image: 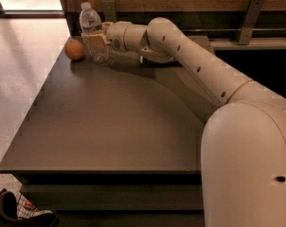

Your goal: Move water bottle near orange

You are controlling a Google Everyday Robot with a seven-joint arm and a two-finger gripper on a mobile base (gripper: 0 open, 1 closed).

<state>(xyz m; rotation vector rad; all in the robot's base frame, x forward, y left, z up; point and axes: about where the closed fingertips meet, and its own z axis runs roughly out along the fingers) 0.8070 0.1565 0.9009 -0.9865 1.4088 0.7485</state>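
The water bottle (92,31), clear ribbed plastic with a white cap, stands upright at the far left of the dark table (110,126). My gripper (95,38) is opening around the water bottle's middle, its tan fingers covering the label band. The orange (74,49), small and round, rests on the table just left of the bottle, a narrow gap between them. My white arm reaches in from the right foreground across the table's far side.
A dark object (155,58) lies behind my arm at the table's back. A wooden wall with metal brackets (249,15) runs along the rear. The table's left edge drops to a pale floor (20,79). A dark shoe-like object (10,212) sits bottom left.
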